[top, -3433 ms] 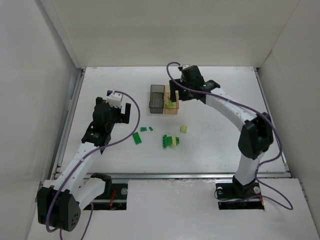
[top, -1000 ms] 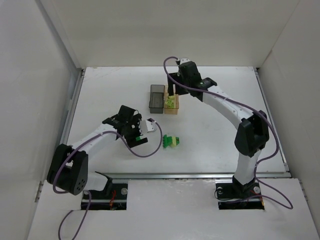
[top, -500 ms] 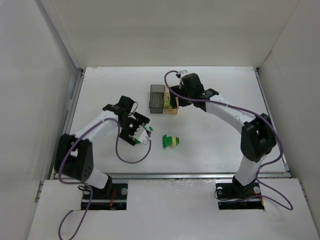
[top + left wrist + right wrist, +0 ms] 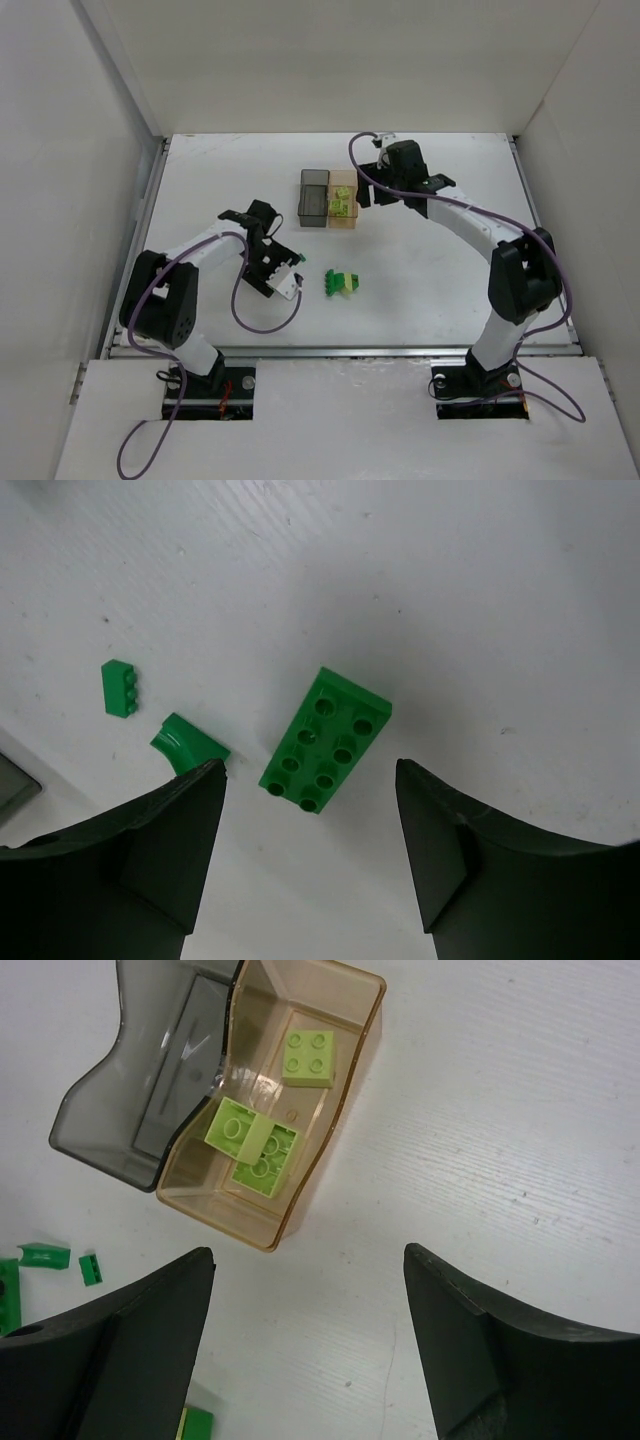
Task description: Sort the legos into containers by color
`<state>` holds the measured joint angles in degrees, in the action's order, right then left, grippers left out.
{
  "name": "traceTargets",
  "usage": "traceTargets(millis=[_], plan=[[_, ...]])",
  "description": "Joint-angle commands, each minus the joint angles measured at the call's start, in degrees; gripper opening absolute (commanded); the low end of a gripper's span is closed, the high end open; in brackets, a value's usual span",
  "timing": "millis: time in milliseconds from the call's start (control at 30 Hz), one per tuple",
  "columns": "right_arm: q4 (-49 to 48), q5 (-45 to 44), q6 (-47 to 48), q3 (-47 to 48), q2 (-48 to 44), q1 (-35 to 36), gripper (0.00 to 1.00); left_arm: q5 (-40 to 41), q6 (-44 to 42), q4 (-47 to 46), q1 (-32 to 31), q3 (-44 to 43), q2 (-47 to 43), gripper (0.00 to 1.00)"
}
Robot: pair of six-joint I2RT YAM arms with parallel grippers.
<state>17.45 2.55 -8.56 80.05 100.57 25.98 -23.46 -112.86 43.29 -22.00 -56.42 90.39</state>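
My left gripper (image 4: 272,262) is open and empty, low over the table, and hides bricks below it in the top view. In the left wrist view a dark green 2x4 lego (image 4: 325,740) lies flat between the open fingertips of the left gripper (image 4: 308,780), with a small dark green lego (image 4: 119,687) and a curved one (image 4: 185,742) to its left. My right gripper (image 4: 372,192) is open and empty, just right of the orange-tan bin (image 4: 342,199). That bin (image 4: 320,1140) holds pale legos (image 4: 250,1145). The dark grey bin (image 4: 314,197) beside it looks empty.
A clump of dark green and pale legos (image 4: 341,282) lies mid-table, right of my left gripper. White walls enclose the table on three sides. Small dark green pieces (image 4: 45,1255) show at the right wrist view's left edge.
My left arm swung in from the left and settled over the dark green legos. My right gripper drew back to the right from over the orange-tan bin; the loose pale lego is gone from the table.
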Motion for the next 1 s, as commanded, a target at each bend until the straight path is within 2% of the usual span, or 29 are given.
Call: traceTargets(millis=[0, 167, 333, 433, 500, 533, 567, 700, 800, 833, 967], plan=[[-3.21, 2.38, 0.91, 1.07, -0.12, -1.1, 0.82, -0.18, -24.95, -0.92, -1.9, 0.09, 0.39, 0.65], [-3.21, 2.9, 0.91, 1.07, -0.12, -1.63, 0.82, 1.13, -22.94, -1.54, -1.91, -0.53, 3.04, 0.64], [-3.21, 2.9, 0.91, 0.54, -0.64, -2.15, 0.82, 5.35, -23.72, -2.07, -1.91, 0.79, 4.27, 0.55], [-3.21, 2.9, 0.38, 0.02, -0.64, -2.16, 0.82, 5.36, -23.72, -2.76, -2.43, 1.49, 4.79, 0.45], [-3.21, 2.9, 0.38, 0.02, -0.64, -2.16, 0.82, 5.36, -23.2, -3.29, -3.04, 1.49, 4.8, 0.33], [-3.21, 2.9, 0.38, 0.02, -0.64, -2.16, 0.82, 5.36, -22.59, -3.3, -3.05, 1.49, 5.41, 0.13], [-3.21, 2.38, 0.38, 0.02, -0.64, -2.16, 0.82, 5.36, -21.01, -3.3, -3.75, 1.49, 5.41, 0.02], [-3.21, 1.76, -0.23, -0.51, -1.7, -2.16, 0.82, 3.96, -19.51, -1.46, -3.75, 3.07, 2.43, 0.0], [-3.21, 1.76, -1.28, -1.03, -1.7, -2.16, 0.82, -3.41, -12.77, -0.66, -3.75, 1.41, -1.96, 0.0], [-3.21, 1.76, -1.29, -1.04, -2.22, -2.16, 0.82, -5.69, -4.56, 0.12, -3.75, -0.16, -2.67, 0.0], [-3.74, 1.76, -3.13, -1.04, -2.23, -2.16, 0.82, -13.17, 12.78, 2.41, -2.44, -10.35, -2.59, 0.0]])
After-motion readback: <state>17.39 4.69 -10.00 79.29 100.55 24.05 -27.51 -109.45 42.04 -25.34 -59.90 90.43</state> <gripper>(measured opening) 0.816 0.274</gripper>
